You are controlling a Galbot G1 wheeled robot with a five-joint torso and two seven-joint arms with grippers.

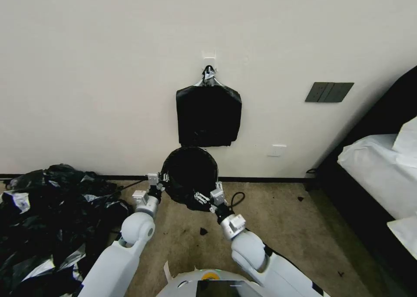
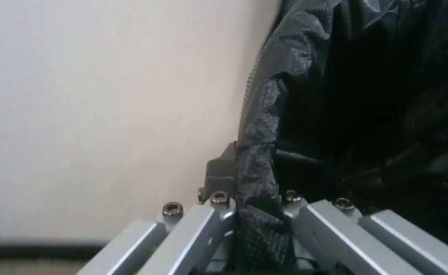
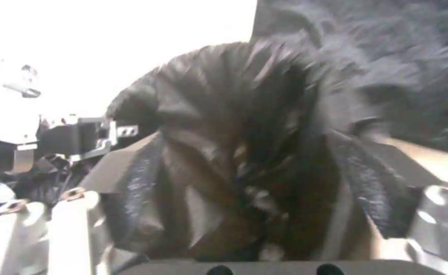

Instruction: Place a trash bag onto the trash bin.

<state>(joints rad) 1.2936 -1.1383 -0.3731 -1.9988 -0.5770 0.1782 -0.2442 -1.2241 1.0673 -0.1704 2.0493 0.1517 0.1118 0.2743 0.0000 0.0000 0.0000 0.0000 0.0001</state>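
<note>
1 trash bag [image 1: 190,171] stretched open by the wall | left gripper [image 1: 159,181] pinching its rim | right gripper [image 1: 207,198] – opening at the near rim | 1 flat black bundle [image 1: 208,115] hanging above – 1 bag heap [image 1: 47,218] left

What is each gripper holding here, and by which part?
Only the left gripper holds the trash bag by the rim of its opened mouth: it pinches the left edge, the right gripper is opening at the near right edge.
</note>
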